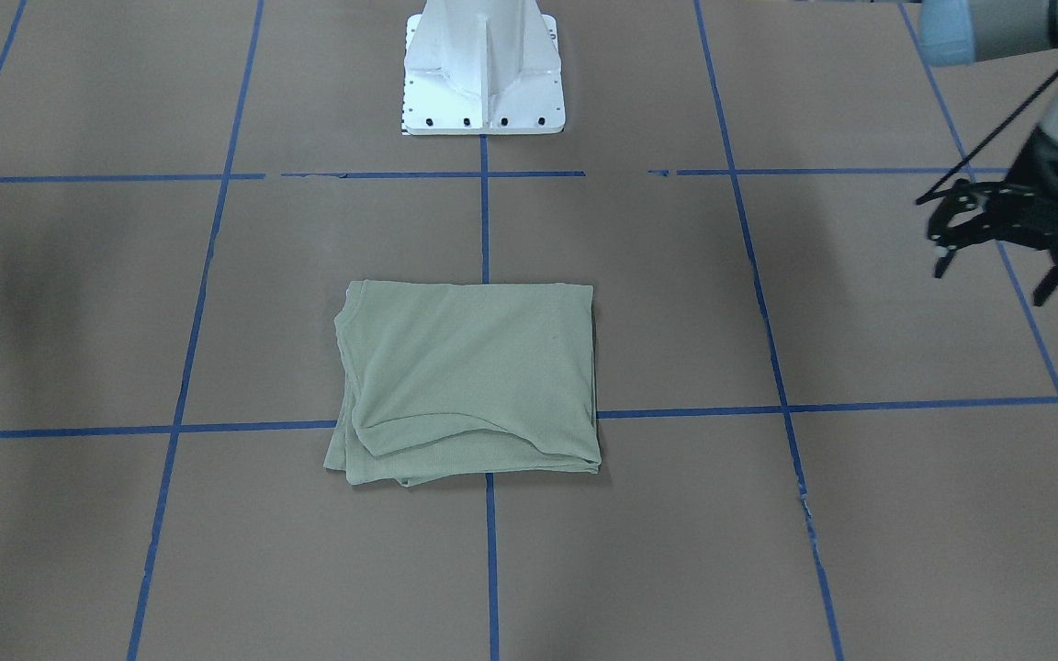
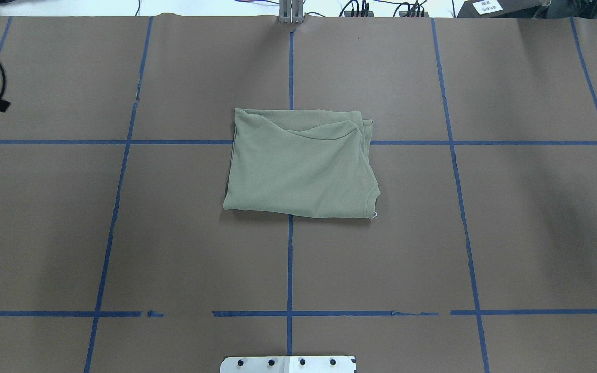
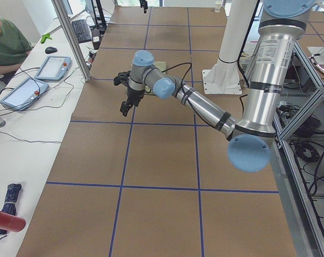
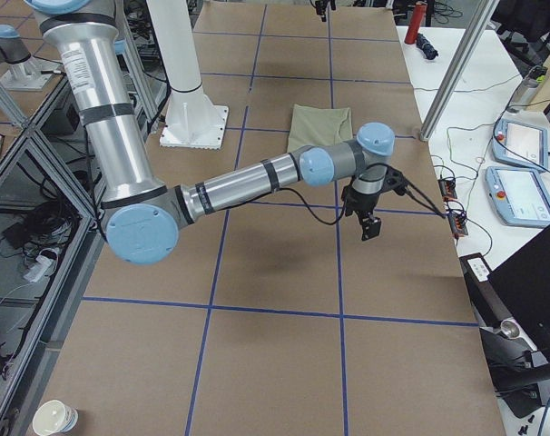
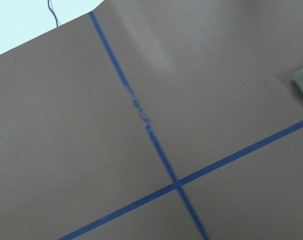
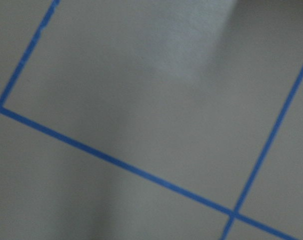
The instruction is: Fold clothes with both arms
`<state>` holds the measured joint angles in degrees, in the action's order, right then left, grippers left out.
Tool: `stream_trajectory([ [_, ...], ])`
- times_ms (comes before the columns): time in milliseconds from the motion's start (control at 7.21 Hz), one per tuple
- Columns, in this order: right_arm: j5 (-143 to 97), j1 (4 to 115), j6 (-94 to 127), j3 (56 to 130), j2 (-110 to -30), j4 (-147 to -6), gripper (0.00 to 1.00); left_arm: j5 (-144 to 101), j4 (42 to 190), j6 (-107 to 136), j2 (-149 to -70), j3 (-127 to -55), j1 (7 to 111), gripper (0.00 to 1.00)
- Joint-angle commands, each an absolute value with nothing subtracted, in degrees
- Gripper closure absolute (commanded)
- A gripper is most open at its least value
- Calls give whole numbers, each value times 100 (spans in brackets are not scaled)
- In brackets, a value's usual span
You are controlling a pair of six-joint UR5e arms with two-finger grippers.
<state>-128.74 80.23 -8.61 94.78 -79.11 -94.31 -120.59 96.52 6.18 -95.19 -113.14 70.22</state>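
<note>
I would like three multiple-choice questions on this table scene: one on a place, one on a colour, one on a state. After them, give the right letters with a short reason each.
1. Where does the shirt lie?
A) in the table's middle
B) at the table's edge
C) inside a gripper

2. What colour are the tape lines?
A) red
B) blue
C) yellow

3. How is the shirt?
A) spread flat, sleeves out
B) bunched in a heap
C) folded into a rectangle

Right letters: 1 A, it covers the central crossing of lines; 2 B, blue in every view; 3 C, stacked layers show at its edge.
</note>
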Motion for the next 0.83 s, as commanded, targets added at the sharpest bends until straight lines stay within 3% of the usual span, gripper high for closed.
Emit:
stream_trajectory([
  [0,-13017,8717,-1265,9536,-9267,-9360,0,-12716,9616,8,-8537,-10971,8065,0],
  [139,-13043,8814,-1248,9597,-9525,-9291,0,-12857,9694,-43,-8491,-10508,8295,0],
  [278,-13121,8868,-1231,9806,-9771,-9168,0,-12902,9712,-79,-8482,-10433,8749,0],
  [694,-13333,8895,-1160,10116,-9940,-9185,0,-13698,9502,-615,-8044,-10415,8833,0],
])
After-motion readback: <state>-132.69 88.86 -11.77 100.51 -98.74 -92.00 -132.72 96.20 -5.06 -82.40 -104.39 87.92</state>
